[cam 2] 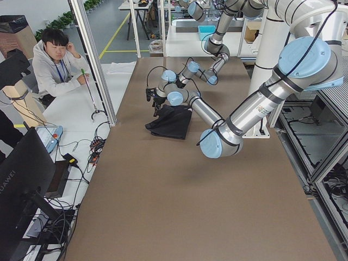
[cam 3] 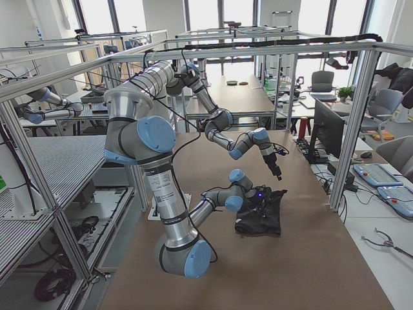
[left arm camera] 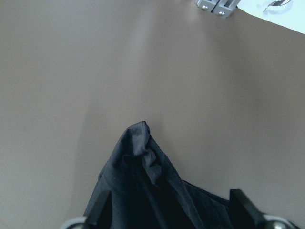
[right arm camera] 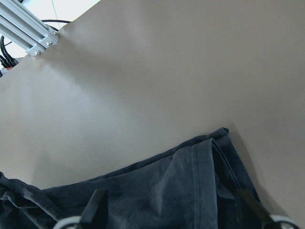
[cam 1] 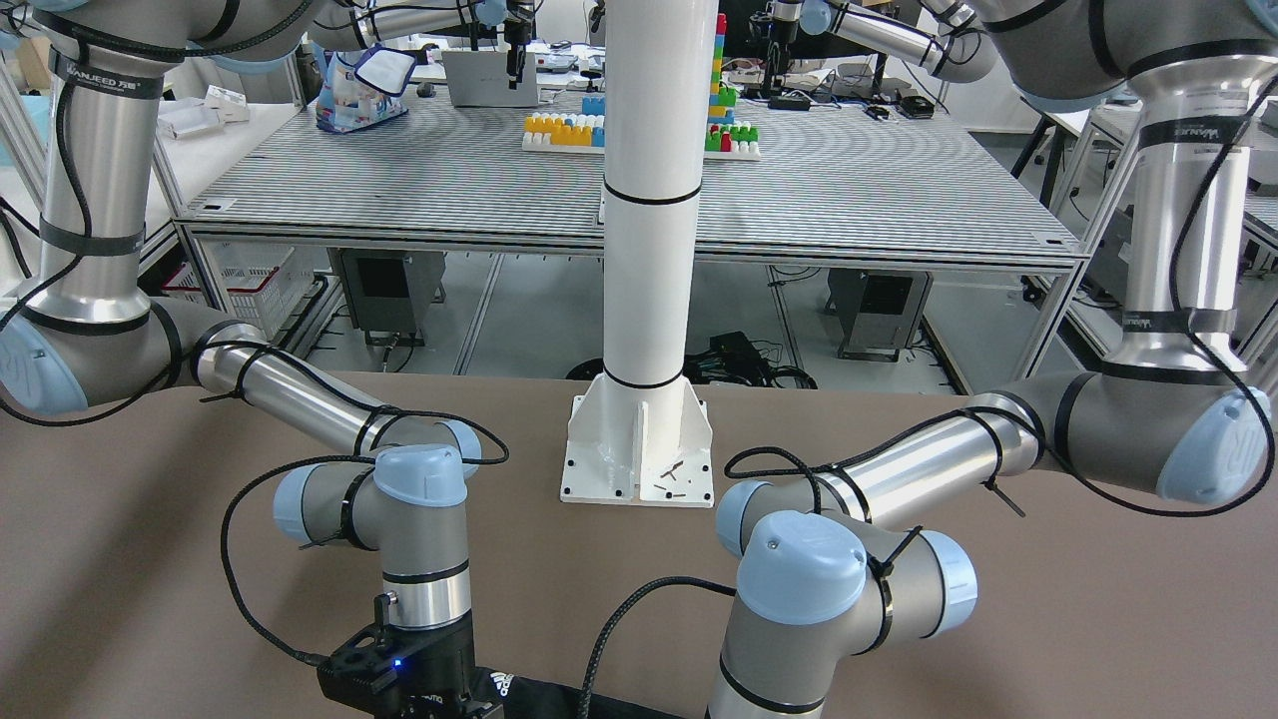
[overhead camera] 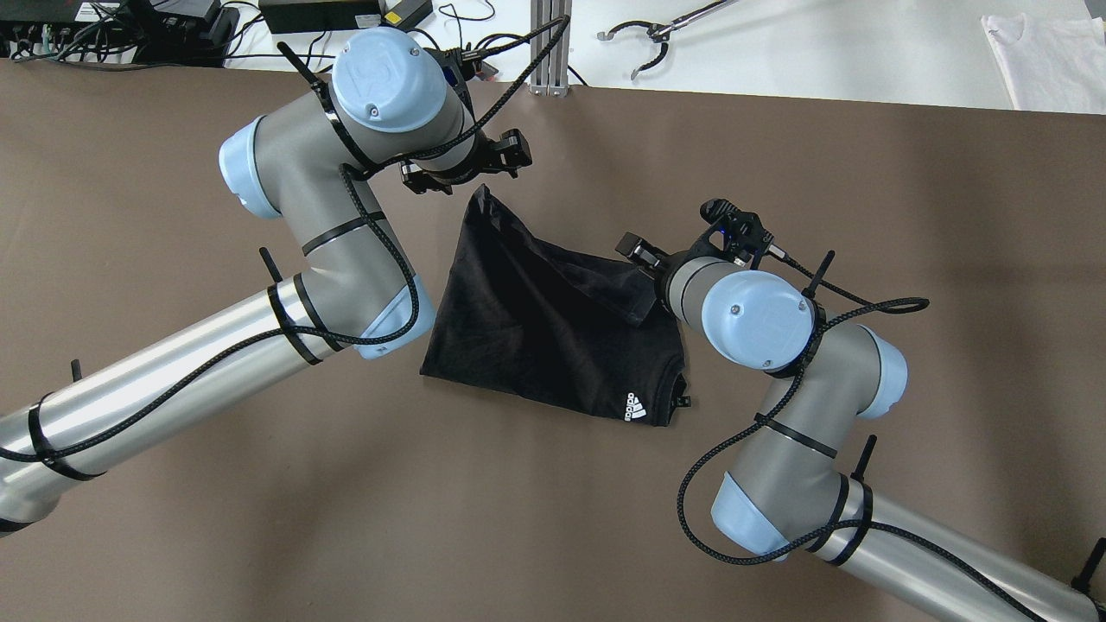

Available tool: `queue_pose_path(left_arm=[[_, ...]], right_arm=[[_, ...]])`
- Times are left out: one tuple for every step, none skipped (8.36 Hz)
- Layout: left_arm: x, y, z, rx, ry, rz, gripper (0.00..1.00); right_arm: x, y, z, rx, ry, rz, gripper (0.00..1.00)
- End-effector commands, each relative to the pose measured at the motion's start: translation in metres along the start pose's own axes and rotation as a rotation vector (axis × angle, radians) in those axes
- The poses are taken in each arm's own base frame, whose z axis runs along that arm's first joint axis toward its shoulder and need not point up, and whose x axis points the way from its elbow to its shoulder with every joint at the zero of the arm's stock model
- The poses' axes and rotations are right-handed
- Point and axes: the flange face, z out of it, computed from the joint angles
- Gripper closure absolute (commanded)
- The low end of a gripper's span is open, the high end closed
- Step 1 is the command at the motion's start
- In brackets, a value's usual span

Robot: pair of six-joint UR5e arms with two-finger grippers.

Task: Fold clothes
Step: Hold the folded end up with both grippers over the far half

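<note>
The clothes point(overhead camera: 544, 328), a black garment with a small white logo point(overhead camera: 635, 406), lie rumpled on the brown table point(overhead camera: 173, 536). The far-left corner is bunched into a point point(overhead camera: 482, 197). My left gripper point(overhead camera: 462, 177) hovers at that corner. In the left wrist view it point(left arm camera: 171, 212) is open, with its fingers point(left arm camera: 97, 212) spread on either side of the dark fabric point(left arm camera: 143, 181). My right gripper point(overhead camera: 648, 268) is over the garment's right edge. It point(right arm camera: 174, 210) is open too, above a hemmed fold point(right arm camera: 200, 176). Neither holds anything.
A white pole on a base plate point(cam 1: 639, 469) stands at the robot's side of the table. Beyond the far edge are an aluminium post point(overhead camera: 549, 52), a grabber tool point(overhead camera: 657, 34) and a white cloth point(overhead camera: 1045, 47). A person point(cam 2: 54, 65) sits at the side table.
</note>
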Motion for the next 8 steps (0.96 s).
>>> queue_pose_path(left_arm=[[-0.010,-0.005,-0.006,0.000,0.005,0.005,0.00],[-0.009,-0.004,-0.006,-0.001,0.006,0.007,0.00],[-0.016,-0.003,-0.002,-0.002,-0.001,0.005,0.00],[-0.017,-0.003,-0.001,-0.003,-0.002,0.006,0.00],[-0.018,-0.003,0.000,-0.003,-0.004,0.006,0.00],[-0.021,-0.004,0.002,-0.002,-0.007,0.004,0.00],[-0.027,-0.003,0.005,-0.006,-0.014,0.002,0.00],[-0.027,-0.003,0.005,-0.004,-0.014,0.002,0.00]], right_arm=[[-0.001,0.012,0.000,-0.020,-0.001,0.116,0.10],[0.003,0.017,0.010,-0.013,0.019,0.110,0.10],[0.003,0.020,0.028,0.002,0.044,0.170,0.12],[-0.010,0.034,0.044,0.031,0.050,0.234,0.14],[-0.012,0.052,0.047,0.062,0.039,0.282,0.15],[-0.010,0.073,0.047,0.064,0.035,0.299,0.16],[-0.010,0.093,0.049,0.084,0.027,0.324,0.17],[-0.008,0.103,0.054,0.090,0.033,0.315,0.17]])
